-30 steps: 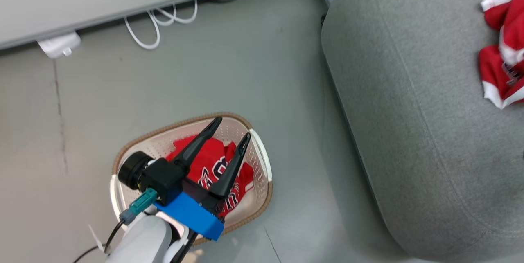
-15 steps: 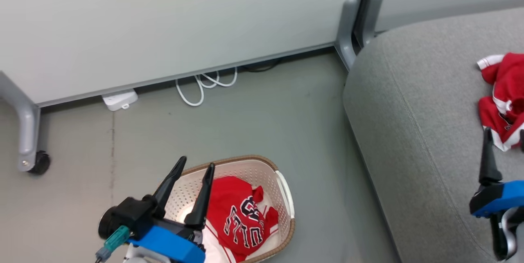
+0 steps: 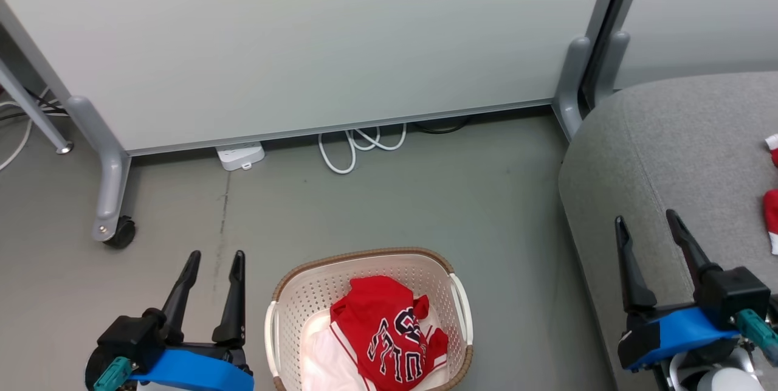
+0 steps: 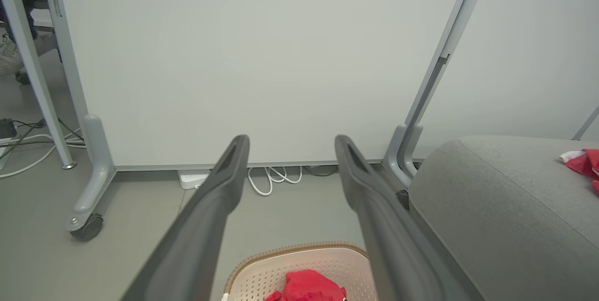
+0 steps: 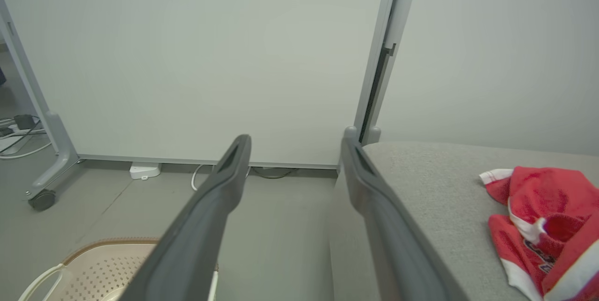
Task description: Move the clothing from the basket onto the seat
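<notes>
Dark left gripper (image 3: 217, 255): fingers spread wide and holding nothing, poised over the floor (image 3: 425, 196) just left of the basket (image 3: 364, 253).
Dark right gripper (image 3: 644, 217): fingers equally wide apart and empty, above the left edge of the seat (image 3: 668, 154).
Cream basket: stands on the floor between the two grippers; a red jersey (image 3: 383, 330) with black-and-white lettering lies crumpled inside.
Grey seat: right of the basket; a red garment (image 5: 538, 216) with white trim lies on it.
</notes>
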Controlling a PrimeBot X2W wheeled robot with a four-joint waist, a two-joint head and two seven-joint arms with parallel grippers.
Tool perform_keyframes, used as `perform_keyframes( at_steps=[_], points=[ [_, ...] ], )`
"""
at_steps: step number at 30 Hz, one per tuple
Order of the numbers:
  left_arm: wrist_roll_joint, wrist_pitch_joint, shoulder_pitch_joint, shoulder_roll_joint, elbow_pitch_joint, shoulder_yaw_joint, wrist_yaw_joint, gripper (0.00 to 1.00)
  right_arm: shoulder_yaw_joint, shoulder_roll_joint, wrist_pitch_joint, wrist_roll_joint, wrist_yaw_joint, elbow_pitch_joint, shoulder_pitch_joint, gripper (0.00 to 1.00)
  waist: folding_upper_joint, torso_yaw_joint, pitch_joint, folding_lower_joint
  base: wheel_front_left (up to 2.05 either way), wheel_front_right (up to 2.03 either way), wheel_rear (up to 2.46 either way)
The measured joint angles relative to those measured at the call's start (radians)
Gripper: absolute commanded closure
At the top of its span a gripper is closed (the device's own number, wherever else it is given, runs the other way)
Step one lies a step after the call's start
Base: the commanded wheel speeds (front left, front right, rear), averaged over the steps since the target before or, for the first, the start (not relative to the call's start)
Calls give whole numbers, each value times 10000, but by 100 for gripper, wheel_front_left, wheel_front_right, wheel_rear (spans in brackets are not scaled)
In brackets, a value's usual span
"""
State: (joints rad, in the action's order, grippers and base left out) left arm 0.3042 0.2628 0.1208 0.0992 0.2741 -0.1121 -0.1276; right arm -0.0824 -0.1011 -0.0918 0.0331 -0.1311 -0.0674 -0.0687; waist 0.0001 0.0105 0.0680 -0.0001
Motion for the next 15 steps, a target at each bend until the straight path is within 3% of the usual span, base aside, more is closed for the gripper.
perform_keyframes(
  at_steps=[15],
  points=[
    [-345,0,-189,-144,40,681,0,0,431,380,474,-180,2,993,730,0,0,410,-145,1,0,0,0]
  ],
)
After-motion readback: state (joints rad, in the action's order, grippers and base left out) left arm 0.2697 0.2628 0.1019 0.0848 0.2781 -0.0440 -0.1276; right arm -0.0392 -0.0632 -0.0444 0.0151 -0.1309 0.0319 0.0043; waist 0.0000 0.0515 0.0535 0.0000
